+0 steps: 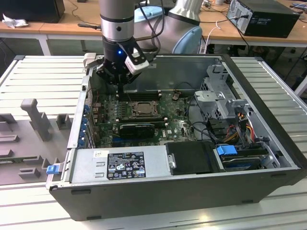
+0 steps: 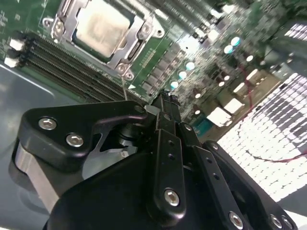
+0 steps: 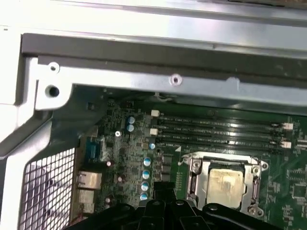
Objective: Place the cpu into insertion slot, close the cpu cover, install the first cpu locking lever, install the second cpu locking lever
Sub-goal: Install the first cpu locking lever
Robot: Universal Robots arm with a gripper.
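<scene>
Computer case (image 1: 168, 197), side panel off, lying open on a slatted metal table (image 1: 43, 72). In the exterior view a grey robot arm (image 1: 117, 19) comes down from 12 o'clock. Its black gripper (image 1: 120, 82) hangs over the 11 o'clock corner of the green motherboard (image 1: 180, 127).

The jaws are closed, with the fingertips pressed together and nothing held between them. The second wrist view shows the gripper (image 2: 165, 101) from close behind, its tips meeting above the board. The first wrist view shows the gripper (image 3: 160, 186) in the same closed pose.

The cpu (image 1: 142, 109) lies at about 5 o'clock from the gripper, near it but clearly apart, around the middle of the board. It is seated in the insertion slot (image 1: 130, 106) with its pale metal face (image 2: 100, 28) upward. The cpu cover (image 2: 128, 48) lies flat over it, a silvery frame with the chip's face (image 3: 225, 184) showing through its square window.

Long black memory slots (image 3: 216, 129) run just beside the socket, at its 12 o'clock in the exterior view, between socket and gripper. A silver power supply (image 1: 120, 165) sits at the case's 6 o'clock, and a metal drive cage (image 1: 216, 91) at its 3 o'clock.
</scene>
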